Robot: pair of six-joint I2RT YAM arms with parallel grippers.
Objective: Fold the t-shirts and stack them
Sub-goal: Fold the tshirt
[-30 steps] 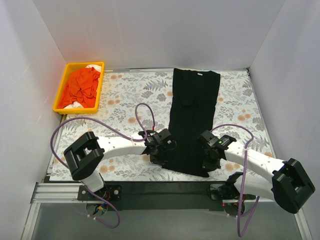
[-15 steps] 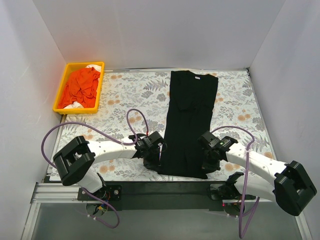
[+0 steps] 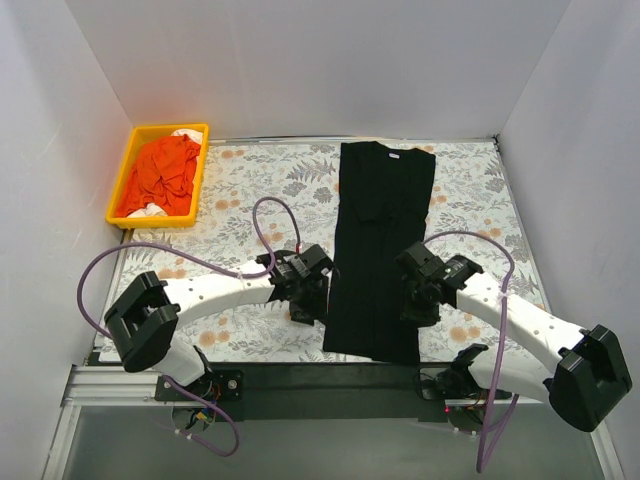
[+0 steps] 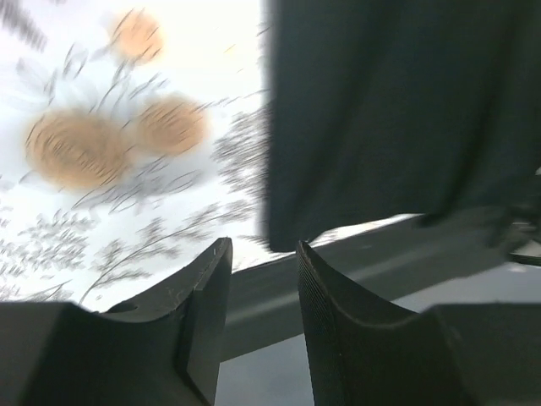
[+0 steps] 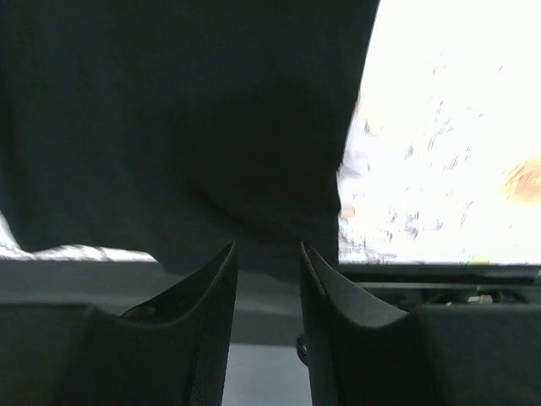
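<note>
A long black t-shirt (image 3: 378, 240) lies flat on the floral table as a narrow strip, neck label at the far end and hem at the near edge. My left gripper (image 3: 310, 300) hovers just off the shirt's left edge near the hem. In the left wrist view it (image 4: 262, 245) is open and empty, with the shirt's corner (image 4: 380, 110) beyond the fingertips. My right gripper (image 3: 418, 303) is over the shirt's right edge. In the right wrist view it (image 5: 268, 245) is open and empty above the black cloth (image 5: 186, 110).
A yellow tray (image 3: 129, 165) at the back left holds orange cloth (image 3: 165, 172) and some white cloth. The black front rail (image 3: 330, 375) runs just past the hem. White walls enclose the table on three sides.
The shirt was dragged a little left and straightened. Both grippers have since drawn back from the hem, away from the near edge, and the shirt now lies still.
</note>
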